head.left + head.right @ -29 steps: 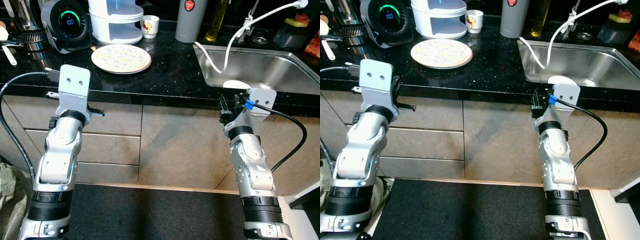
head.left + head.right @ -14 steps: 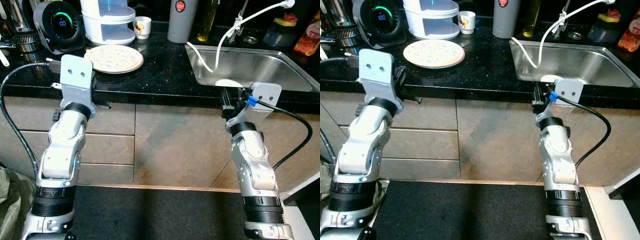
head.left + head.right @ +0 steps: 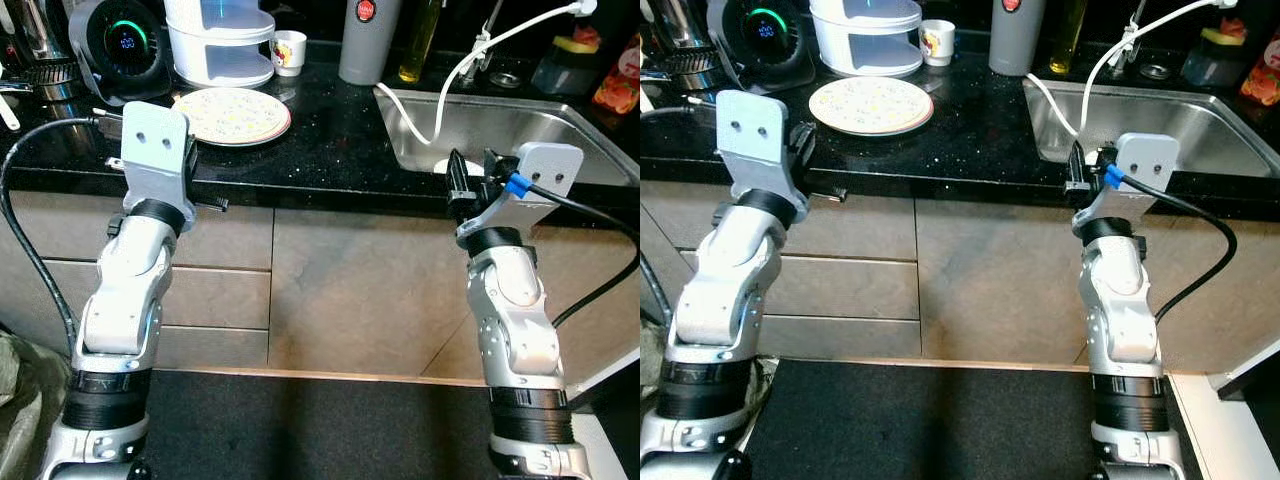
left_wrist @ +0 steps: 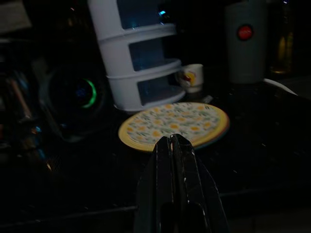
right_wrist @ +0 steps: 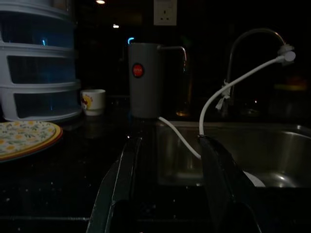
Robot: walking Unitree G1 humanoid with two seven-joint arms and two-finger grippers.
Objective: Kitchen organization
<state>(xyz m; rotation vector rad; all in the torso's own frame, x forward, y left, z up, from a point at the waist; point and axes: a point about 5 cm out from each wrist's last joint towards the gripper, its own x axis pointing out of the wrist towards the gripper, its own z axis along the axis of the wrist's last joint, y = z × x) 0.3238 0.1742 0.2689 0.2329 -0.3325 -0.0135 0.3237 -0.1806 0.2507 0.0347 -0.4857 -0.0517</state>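
Fingers of our left gripper [image 4: 175, 145] pressed together at tabletop [image 3: 330, 150] front edge, near yellow floral plate [image 3: 237, 115] | right gripper [image 5: 167, 145] fingers spread, by steel sink [image 3: 500, 130].

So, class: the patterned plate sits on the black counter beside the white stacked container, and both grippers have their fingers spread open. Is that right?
Not quite. The left gripper has its fingers pressed shut, as the left wrist view shows; the right gripper is open. The patterned plate does sit beside the white stacked container.
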